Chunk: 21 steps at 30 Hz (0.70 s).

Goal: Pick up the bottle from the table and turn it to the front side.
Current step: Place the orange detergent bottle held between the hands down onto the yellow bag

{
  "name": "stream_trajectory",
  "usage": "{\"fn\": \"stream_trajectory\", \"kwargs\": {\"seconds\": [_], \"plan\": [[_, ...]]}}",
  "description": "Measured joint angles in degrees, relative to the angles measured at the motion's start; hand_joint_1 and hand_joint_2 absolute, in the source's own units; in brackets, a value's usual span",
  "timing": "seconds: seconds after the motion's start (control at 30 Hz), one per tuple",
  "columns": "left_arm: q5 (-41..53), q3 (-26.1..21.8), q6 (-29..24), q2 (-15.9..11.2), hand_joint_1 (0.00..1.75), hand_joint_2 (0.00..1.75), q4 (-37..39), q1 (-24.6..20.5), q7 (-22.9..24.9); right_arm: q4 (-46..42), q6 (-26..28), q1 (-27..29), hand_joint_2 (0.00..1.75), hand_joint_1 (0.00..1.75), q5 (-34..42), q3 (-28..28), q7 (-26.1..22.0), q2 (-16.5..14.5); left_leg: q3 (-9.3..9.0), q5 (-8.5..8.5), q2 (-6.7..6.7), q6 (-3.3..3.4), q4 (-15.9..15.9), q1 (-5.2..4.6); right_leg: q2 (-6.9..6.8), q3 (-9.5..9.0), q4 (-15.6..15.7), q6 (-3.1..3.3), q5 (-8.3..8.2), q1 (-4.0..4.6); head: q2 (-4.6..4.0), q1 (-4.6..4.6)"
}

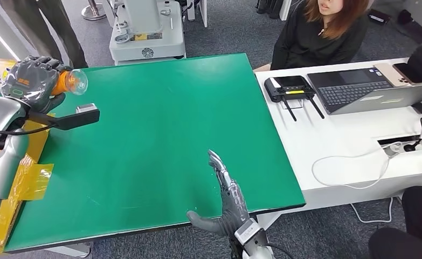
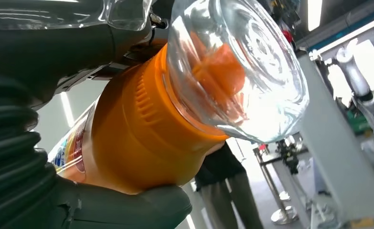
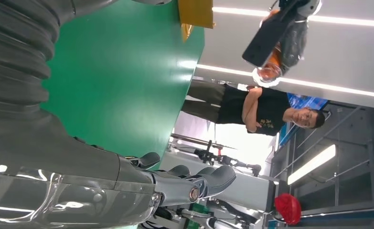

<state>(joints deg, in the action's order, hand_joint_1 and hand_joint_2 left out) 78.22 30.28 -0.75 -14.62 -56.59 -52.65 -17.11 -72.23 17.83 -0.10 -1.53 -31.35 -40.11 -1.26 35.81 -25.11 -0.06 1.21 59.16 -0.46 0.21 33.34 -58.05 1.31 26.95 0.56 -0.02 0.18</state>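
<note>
My left hand [image 1: 32, 80] is raised above the green table's [image 1: 160, 135] far left corner and grips the bottle [image 1: 71, 82], an orange-bodied one with a clear domed cap pointing right. Close up in the left wrist view, the bottle [image 2: 146, 129] lies between the thumb and fingers [image 2: 127, 207], its clear cap [image 2: 242, 71] toward the camera's far side and a printed label near the palm. From the right wrist view the held bottle [image 3: 271, 69] appears far off. My right hand [image 1: 227, 199] is held open well above the table's near edge, fingers stretched forward, holding nothing.
A white desk [image 1: 354, 140] on the right carries a laptop [image 1: 370, 89], a black device [image 1: 289, 89] and cables. A person [image 1: 322, 32] sits behind it. Yellow packaging [image 1: 28, 172] lies along the table's left edge. Another person [image 3: 256, 107] stands beyond the table.
</note>
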Motion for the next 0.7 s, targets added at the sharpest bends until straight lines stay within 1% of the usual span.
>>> {"fn": "stream_trajectory", "kwargs": {"seconds": [0.23,0.47,0.7], "plan": [[-0.02,0.91,0.00,-3.13,1.75,1.75,1.77,2.11,0.62,-0.14,-0.08,0.27,1.75,0.00,-0.01,0.09,0.00,0.21,0.00,0.00,0.04,-0.01,-0.02,0.02,0.04,0.03,-0.02,0.01,0.01,0.02,0.00,-0.01],[-0.46,1.35,0.44,-6.98,1.75,1.75,1.99,5.90,2.27,-0.15,-0.10,0.37,1.75,0.00,-0.09,0.96,0.00,0.21,0.00,0.00,0.06,-0.01,-0.04,0.02,0.07,0.04,-0.02,0.02,0.01,0.02,-0.01,0.01],[-0.74,1.42,1.15,-9.60,1.75,1.75,2.05,9.03,3.75,0.09,-0.49,0.39,1.75,0.00,-0.21,1.25,0.00,0.20,0.02,0.00,0.06,-0.01,-0.04,0.01,0.06,0.03,-0.01,0.02,0.01,0.01,0.00,0.02]]}}
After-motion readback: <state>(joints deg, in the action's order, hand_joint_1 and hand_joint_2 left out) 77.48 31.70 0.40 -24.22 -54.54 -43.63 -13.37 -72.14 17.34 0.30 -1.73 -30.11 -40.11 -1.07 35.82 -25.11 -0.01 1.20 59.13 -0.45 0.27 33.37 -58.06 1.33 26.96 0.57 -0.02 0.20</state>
